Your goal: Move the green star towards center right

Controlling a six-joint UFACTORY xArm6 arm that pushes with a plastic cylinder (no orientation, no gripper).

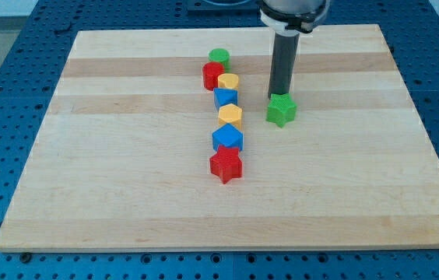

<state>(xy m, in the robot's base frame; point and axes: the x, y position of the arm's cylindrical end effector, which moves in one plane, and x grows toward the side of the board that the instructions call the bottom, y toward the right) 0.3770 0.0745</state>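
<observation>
Red star [226, 165] nearest, heading the block column; green star [281, 110] right of it, roughly board centre; light, rigid, slides easily, may spin on its points; push its left flank; my tip [278, 96] touching its far edge, nothing clamped.

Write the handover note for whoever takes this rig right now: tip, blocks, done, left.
My tip: down at the board, at the top edge of the green star, apparently touching it.
Green star: just right of the board's middle, apart from the column of other blocks at the view's left of it.
Column: green cylinder at its top, red star at its bottom.
Done: star is clear of the column.
Left: push it further to the view's right, to centre right.
</observation>
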